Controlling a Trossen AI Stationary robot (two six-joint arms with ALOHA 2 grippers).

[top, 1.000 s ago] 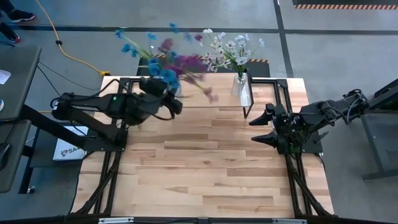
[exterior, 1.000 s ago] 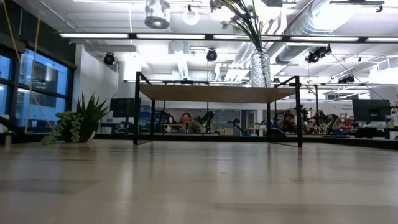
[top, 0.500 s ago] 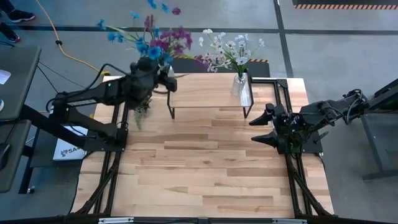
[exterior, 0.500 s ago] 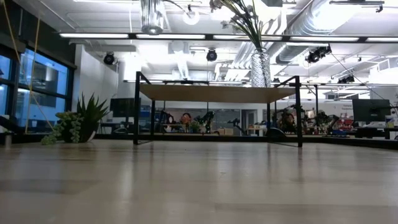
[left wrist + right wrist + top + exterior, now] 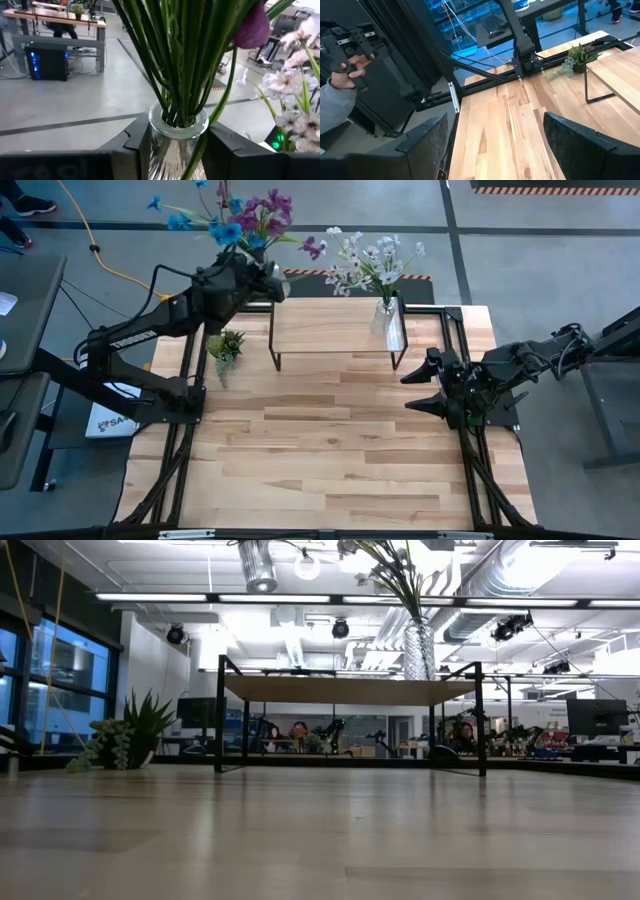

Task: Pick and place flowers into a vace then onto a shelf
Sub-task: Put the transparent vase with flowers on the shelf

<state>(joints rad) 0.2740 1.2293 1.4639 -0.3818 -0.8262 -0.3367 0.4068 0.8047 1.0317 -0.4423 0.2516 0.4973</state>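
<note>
Since the earlier frames the glass vase of purple and blue flowers has been carried from over the left part of the shelf up and back, to the left rear corner of the shelf. The vase is clamped at its neck between the fingers of the left gripper, which are closed partway around the glass, the stems rising straight out of it. The shelf top lies just beside and below the gripper, toward the second vase of white flowers (already standing there). For a clean placement the vase should be kept upright, brought over bare plank, and lowered gently before release. The right gripper waits wide open and empty.
</note>
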